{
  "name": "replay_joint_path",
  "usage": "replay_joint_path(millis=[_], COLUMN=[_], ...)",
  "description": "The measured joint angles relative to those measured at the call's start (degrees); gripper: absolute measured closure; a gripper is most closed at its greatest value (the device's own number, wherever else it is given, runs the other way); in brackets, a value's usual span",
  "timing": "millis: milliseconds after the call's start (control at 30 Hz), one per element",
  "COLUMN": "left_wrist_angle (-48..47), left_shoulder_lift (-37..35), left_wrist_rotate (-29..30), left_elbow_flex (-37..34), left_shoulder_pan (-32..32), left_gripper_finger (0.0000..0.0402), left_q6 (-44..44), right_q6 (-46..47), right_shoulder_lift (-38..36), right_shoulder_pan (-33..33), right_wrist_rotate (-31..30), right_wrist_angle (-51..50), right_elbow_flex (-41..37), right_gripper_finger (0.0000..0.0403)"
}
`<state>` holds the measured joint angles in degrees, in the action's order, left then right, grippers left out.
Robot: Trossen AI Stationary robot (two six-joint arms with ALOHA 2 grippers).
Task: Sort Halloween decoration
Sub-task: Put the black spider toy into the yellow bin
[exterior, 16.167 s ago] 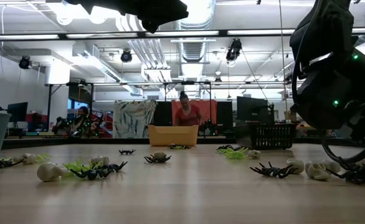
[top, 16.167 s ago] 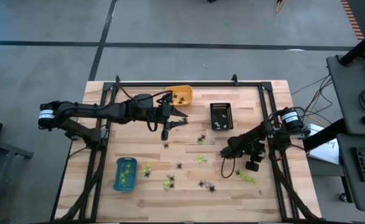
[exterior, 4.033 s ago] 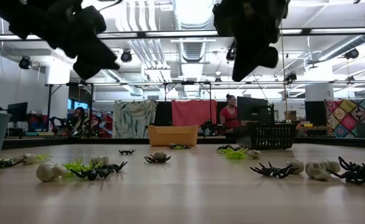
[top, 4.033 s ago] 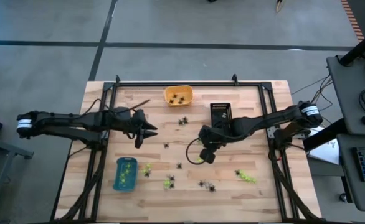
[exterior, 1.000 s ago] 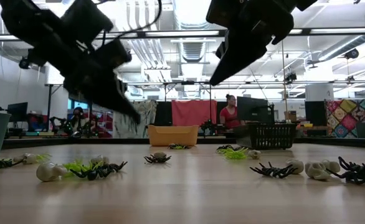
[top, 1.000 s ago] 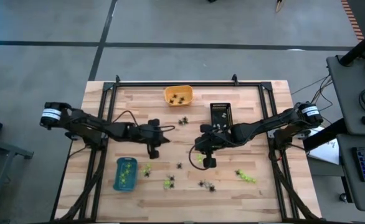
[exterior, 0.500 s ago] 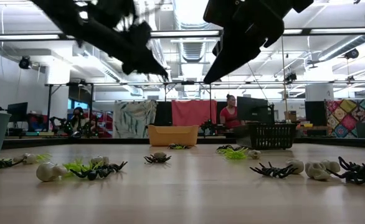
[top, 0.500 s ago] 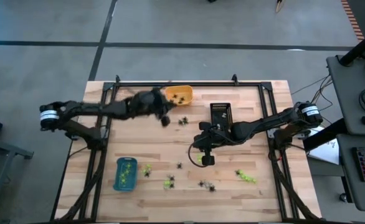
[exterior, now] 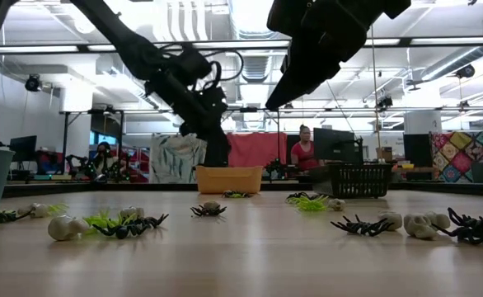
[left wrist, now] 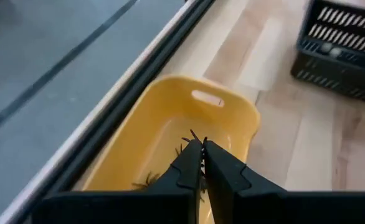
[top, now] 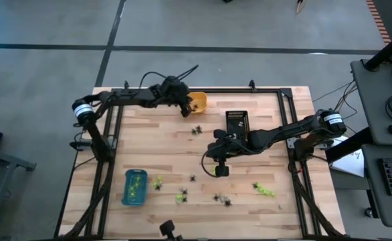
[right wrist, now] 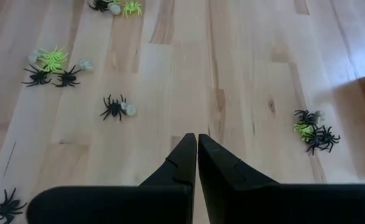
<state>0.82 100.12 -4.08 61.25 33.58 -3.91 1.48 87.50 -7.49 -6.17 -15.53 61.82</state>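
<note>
The left hand [left wrist: 202, 153] hangs closed above the orange tray [top: 197, 102], holding a black spider [left wrist: 193, 137], while the closed right hand [top: 221, 169] hovers mid-table among scattered trinkets [right wrist: 114, 107].

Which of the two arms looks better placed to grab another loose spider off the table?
Probably the right: its shut end effector hangs mid-table beside scattered spiders, while the left end effector, also shut, sits over the yellow tray.
</note>
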Motion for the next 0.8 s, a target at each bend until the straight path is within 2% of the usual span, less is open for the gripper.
replay_joint_path(millis=[133, 500, 667, 800], left_wrist_angle=[-1.07, -3.25, -4.84, -5.45], left_shoulder_lift=[0.21, -0.92, -1.55, -1.69], left_wrist_rotate=[-0.02, -0.04, -0.06, -0.05], left_elbow_flex=[0.0, 0.0, 0.0, 0.01], left_shoulder_pan=[0.09, 0.0, -0.02, 0.08], left_gripper_finger=[0.0392, 0.0324, 0.0313, 0.0313], left_q6=[0.28, -0.03, 0.12, 6.3], right_q6=[0.88, 6.1, 6.97, 7.08], right_shoulder_lift=[0.0, 0.0, 0.0, 0.0], right_shoulder_pan=[0.02, 1.72, 1.85, 1.92], right_wrist_rotate=[0.0, -0.04, 0.07, 0.02], right_wrist_angle=[0.0, 0.0, 0.0, 0.0], right_elbow_flex=[0.0, 0.0, 0.0, 0.0], right_gripper_finger=[0.0394, 0.0394, 0.0394, 0.0394])
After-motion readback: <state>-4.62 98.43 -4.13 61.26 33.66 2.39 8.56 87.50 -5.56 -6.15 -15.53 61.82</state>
